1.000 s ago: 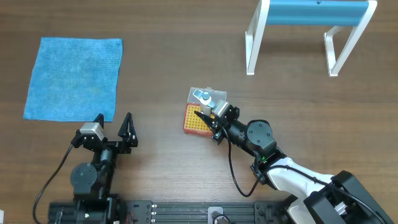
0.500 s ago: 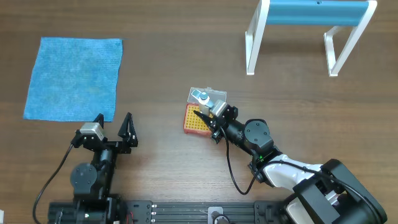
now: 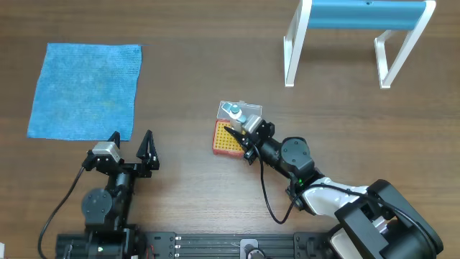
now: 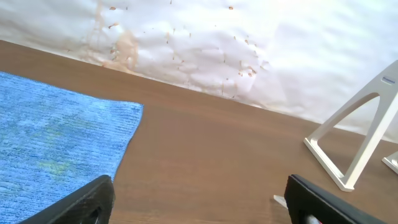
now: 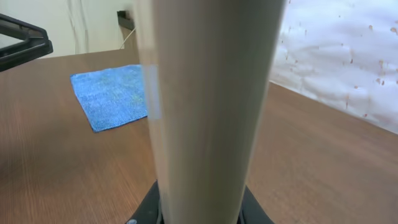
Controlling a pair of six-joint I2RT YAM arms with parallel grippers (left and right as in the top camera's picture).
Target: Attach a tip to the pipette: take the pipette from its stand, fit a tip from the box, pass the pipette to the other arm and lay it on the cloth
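Two arms stand at the desk. The right gripper has its fingers closed on the pipette, which it holds upright over the orange tip box near the desk's middle. The pipette's pale barrel runs straight up the right wrist view. The left gripper sits just beside the blue cloth's near edge, its fingers spread wide. The blue-and-white stand is well apart at the far right.

A brown wooden table meets a stained white wall.
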